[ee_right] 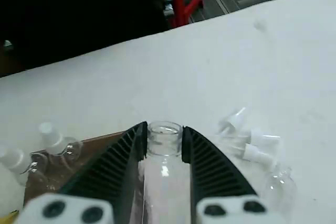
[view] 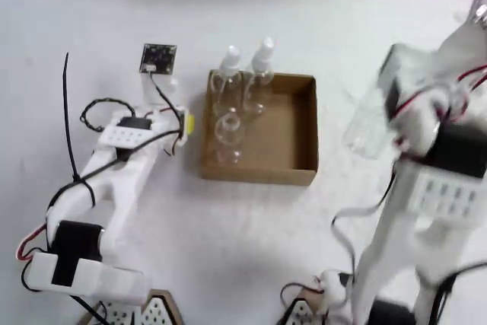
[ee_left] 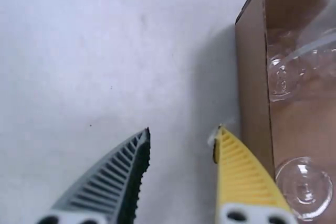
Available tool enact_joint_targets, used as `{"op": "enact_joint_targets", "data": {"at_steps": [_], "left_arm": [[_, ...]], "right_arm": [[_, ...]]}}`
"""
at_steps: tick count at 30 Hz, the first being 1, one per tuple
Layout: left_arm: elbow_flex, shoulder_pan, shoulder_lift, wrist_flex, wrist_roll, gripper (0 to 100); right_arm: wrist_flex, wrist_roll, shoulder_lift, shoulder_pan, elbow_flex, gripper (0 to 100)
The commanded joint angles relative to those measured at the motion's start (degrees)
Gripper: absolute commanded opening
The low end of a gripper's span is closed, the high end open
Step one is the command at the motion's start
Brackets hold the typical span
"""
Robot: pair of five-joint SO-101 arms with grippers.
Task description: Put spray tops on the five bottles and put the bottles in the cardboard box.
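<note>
Held bottle: a clear bottle (ee_right: 165, 145) with an open neck and no spray top, upright between my right fingers, off the table on the side of the cardboard box (view: 300, 169) away from my left arm.
Right gripper (ee_right: 164, 128): clamped on that bottle just under its rim, one black finger on either side.
Loose spray tops (ee_right: 251, 141): a small cluster of white ones lying on the table (view: 342, 36), outside the box.
Lying bottle (ee_right: 277, 182): clear and on its side, just beside those spray tops, also outside the box.
Capped bottles: two, (view: 227, 81) and (view: 259, 78), standing side by side inside the box against its far wall, each with a white spray top on.
Uncapped bottle (view: 229, 131): inside the box, near its left wall, in front of the capped pair, neck open.
Left gripper (ee_left: 183, 128): fingers apart, grey one and yellow one, holding nothing, over bare table just outside the box's left wall.
Circuit board (view: 158, 57): small and square, on the table near the box's far left corner, cable attached.
</note>
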Motion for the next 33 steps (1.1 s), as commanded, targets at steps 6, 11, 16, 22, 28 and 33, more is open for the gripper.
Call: {"op": "enact_joint_targets", "data": {"at_steps": [6,11,16,22,28,33], "left_arm": [[-2.90,0.48,-0.22,-0.62,-0.53,19],[-2.90,0.48,-0.22,-0.62,-0.53,19],[-2.90,0.48,-0.22,-0.62,-0.53,19],[-2.90,0.48,-0.22,-0.70,-0.53,19],[-2.90,0.48,-0.22,-0.70,-0.53,19],[-2.90,0.48,-0.22,-0.70,-0.53,19]], "right_arm": [[-26.15,1.23,-31.43,-8.13,36.22,1.6],[-45.14,8.88,-44.35,-13.49,54.42,1.6],[-64.75,16.70,-47.96,-15.87,67.96,1.7],[-87.78,17.41,-47.96,-19.74,82.11,1.8],[-97.54,16.97,-47.87,-19.91,87.47,1.6],[-97.71,16.88,-47.78,-19.91,88.79,1.6]]}}
